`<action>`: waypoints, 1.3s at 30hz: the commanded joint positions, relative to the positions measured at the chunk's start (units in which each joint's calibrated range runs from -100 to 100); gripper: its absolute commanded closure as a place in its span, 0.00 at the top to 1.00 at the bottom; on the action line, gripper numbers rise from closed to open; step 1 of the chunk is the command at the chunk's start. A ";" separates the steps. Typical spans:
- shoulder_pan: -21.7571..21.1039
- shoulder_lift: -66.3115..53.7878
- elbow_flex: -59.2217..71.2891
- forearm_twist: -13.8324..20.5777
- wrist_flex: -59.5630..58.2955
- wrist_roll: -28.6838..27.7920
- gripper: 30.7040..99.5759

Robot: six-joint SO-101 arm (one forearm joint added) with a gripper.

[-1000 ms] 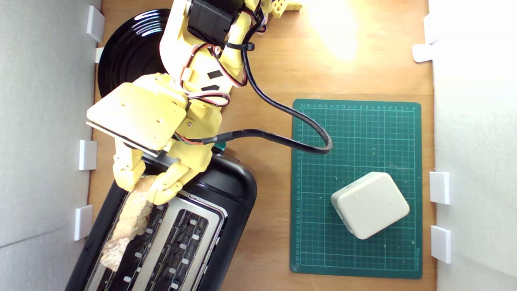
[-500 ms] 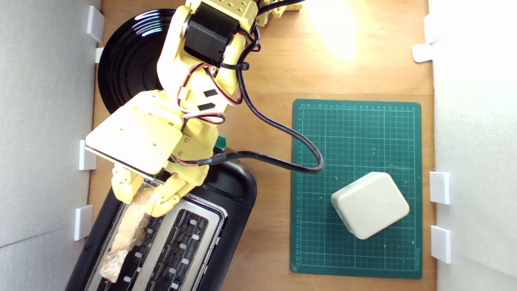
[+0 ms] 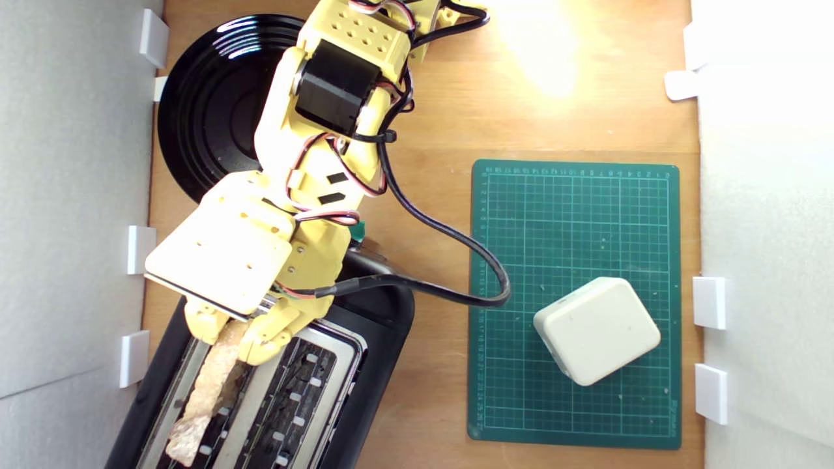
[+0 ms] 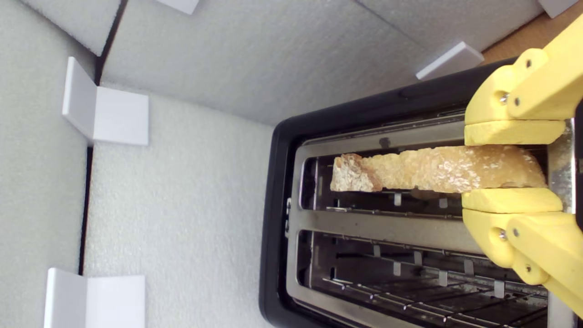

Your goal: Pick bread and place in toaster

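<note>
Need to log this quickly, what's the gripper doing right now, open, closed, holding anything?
Yellow gripper: closed on the pale, porous, tan-crusted bread slice, held edge-up in one slot of the black toaster with the silver metal top.

Crusty bread (image 4: 432, 171) stands edgewise in the black toaster's (image 4: 282, 159) outer slot.

Wooden table (image 3: 554, 117) carries black plate (image 3: 208, 111), toaster (image 3: 365, 326), green cutting mat (image 3: 573, 221).
</note>
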 commanded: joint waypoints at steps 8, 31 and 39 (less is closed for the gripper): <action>-0.81 -1.64 -1.20 -0.54 0.44 0.33 0.63; -1.06 -22.27 -0.29 -8.24 0.27 -2.66 0.62; -8.15 -25.60 0.26 -7.52 0.27 -11.71 0.62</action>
